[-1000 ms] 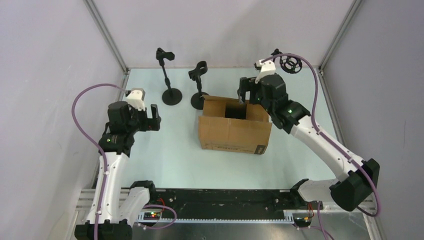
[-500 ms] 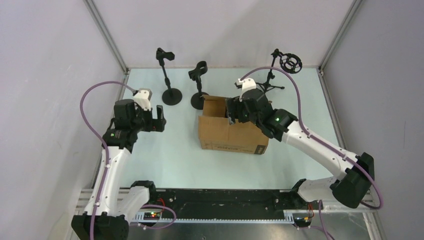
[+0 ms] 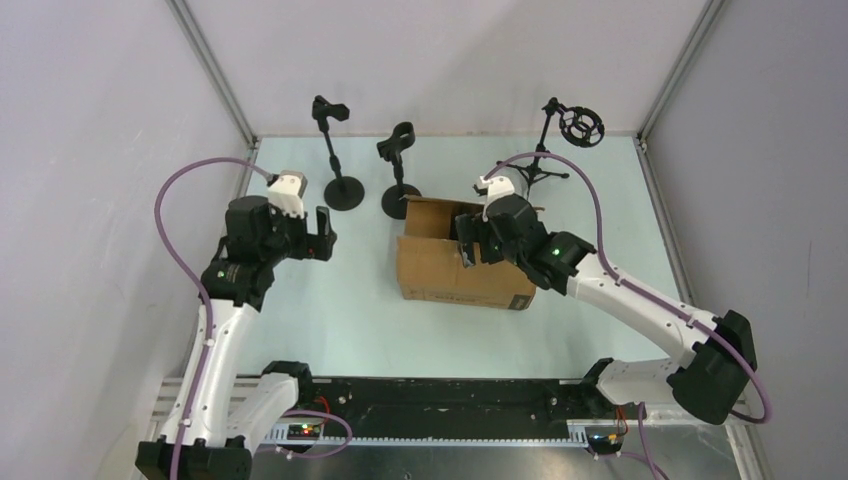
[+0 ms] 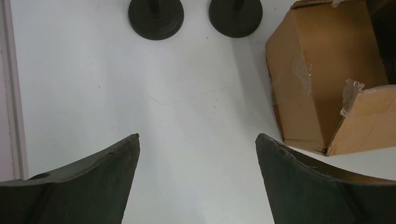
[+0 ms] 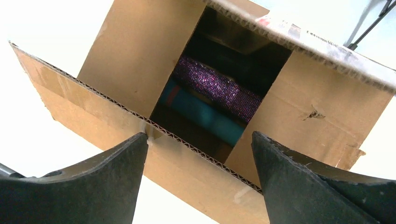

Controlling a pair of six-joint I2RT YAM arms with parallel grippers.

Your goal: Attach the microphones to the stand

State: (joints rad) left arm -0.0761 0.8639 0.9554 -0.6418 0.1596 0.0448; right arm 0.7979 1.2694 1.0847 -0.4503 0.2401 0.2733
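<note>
Inside the open cardboard box lie two microphones, a purple glitter one beside a light blue one; their ends are hidden by the box walls. My right gripper hovers open just above the box's near flap, with nothing between its fingers; seen from above, the right gripper is over the box. My left gripper is open and empty over bare table, left of the box, also seen as the left gripper. Two black clip stands rise behind the box.
A tripod stand with a round shock mount stands at the back right. The clip stands' round bases sit ahead of my left gripper. Enclosure walls ring the table.
My right arm has swung from behind the box's back right corner to over its opening and dropped lower, jaws narrowing a little. My left gripper has drifted slightly right.
</note>
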